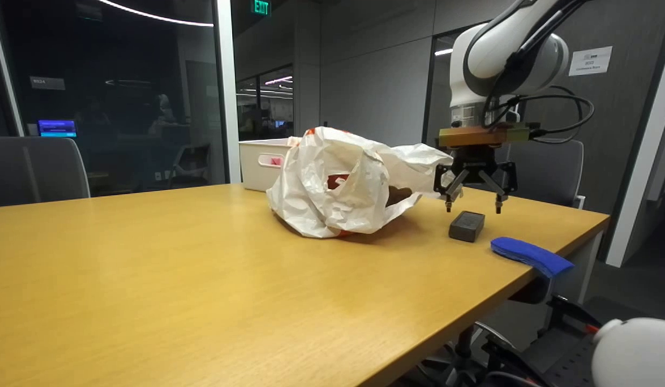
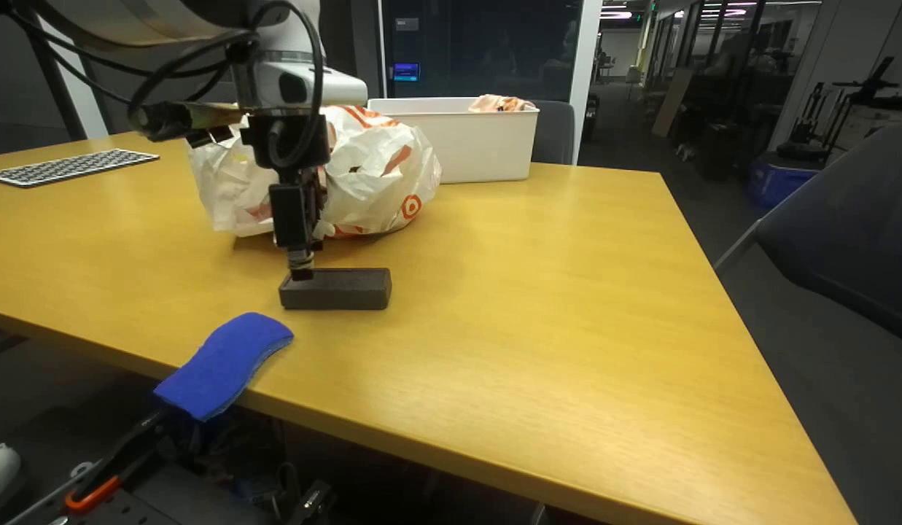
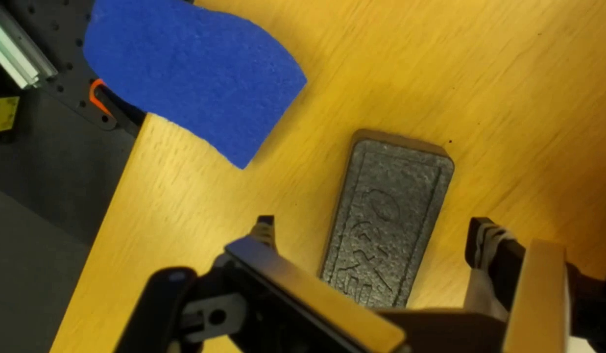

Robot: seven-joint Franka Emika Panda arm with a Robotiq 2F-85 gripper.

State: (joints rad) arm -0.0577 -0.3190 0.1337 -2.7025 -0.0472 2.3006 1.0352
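1. Yellow wood grain runs across the counter (image 1: 176, 279), which spreads wide in both exterior views.
2. The white robot arm (image 1: 504, 59) hangs over it, its links rising toward one o'clock in an exterior view.
3. A crumpled white plastic bag (image 1: 359, 193) slumps on the counter, at about eight o'clock from the arm in an exterior view; red print marks its plastic.
4. A white bin (image 2: 487, 153) stands near the bag, between two and three o'clock from it in an exterior view, with pinkish fabric (image 2: 498, 103) above its rim.
5. A keyboard (image 2: 71, 168) lies at nine o'clock from the bag in an exterior view.
6. A blue cloth (image 3: 195, 68) lies partly over the counter's edge, between ten and eleven o'clock in the wrist view.
7. The fingers (image 3: 486, 242) stand spread wide and have hold of nothing.
8. The dark grey block (image 3: 381, 220) lies flat on the counter, just below the fingers; in the wrist view their tips show at about nine and three o'clock from it, with a gap on each side, and the cloth at ten. Incised lines mark its top.
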